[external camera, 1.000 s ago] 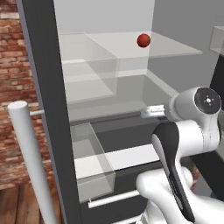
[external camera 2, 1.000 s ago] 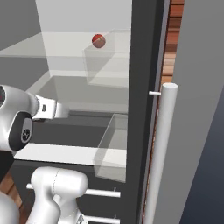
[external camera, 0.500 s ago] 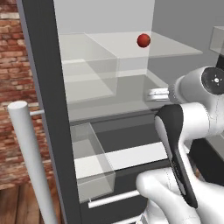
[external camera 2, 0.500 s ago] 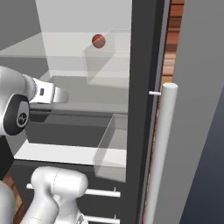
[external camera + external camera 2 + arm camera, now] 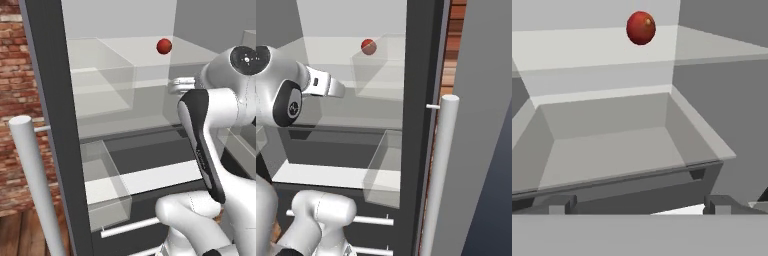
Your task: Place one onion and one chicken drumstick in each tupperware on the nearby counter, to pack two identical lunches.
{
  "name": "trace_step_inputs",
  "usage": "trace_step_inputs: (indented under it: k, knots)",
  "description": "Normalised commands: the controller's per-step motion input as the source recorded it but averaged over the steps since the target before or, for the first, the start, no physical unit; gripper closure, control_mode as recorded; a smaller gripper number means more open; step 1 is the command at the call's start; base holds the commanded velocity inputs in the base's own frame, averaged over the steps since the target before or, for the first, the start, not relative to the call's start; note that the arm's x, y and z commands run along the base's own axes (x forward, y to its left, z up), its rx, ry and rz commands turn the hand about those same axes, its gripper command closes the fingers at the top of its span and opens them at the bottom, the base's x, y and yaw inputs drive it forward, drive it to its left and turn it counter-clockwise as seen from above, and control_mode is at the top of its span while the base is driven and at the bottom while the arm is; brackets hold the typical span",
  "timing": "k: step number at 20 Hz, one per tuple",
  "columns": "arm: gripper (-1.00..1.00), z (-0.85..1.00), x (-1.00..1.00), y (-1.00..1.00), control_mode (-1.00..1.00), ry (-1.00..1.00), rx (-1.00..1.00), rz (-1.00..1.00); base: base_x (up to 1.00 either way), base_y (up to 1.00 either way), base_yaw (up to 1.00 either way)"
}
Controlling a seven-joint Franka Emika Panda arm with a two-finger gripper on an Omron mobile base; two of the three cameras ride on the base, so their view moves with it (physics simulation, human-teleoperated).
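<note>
One red onion (image 5: 641,28) on fridge shelf (image 5: 587,47), gripper (image 5: 637,204) wide apart, well below it

Arm folded upward from the base, white links stacked, elbow bent sharply with the dark-faced forearm link running diagonally up. Wrist sits high, roughly level, hand pointing forward and away from the base. Gripper (image 5: 639,204) jaws spread wide, nothing between them; the two dark fingertips (image 5: 562,204) sit far apart at the bottom of the hand view. In the base views the light grey hand (image 5: 326,86) sticks out horizontally past the round wrist joint; fingers too small to resolve there.
</note>
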Motion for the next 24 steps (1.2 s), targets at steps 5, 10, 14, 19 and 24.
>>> trace_step_inputs:
  k: [5, 10, 14, 19, 24]
  knots:
    - [-1.0, 0.11, 0.38, -0.19, -1.0, -0.11, 0.0, -0.01, 0.0, 0.0, 0.0]
    - [-1.0, 0.11, 0.36, -0.05, -1.0, -0.05, 0.0, -0.01, 0.0, 0.0, 0.0]
    - [-1.0, 0.14, 0.46, 0.0, -1.0, 0.0, 0.0, -0.03, 0.0, 0.0, 0.0]
    - [-1.0, 0.26, 0.48, -0.02, -1.0, 0.0, 0.0, -0.03, 0.0, 0.0, 0.0]
    - [-1.0, 0.13, 0.56, -0.02, -1.0, -0.03, 0.0, 0.0, 0.0, 0.0, 0.0]
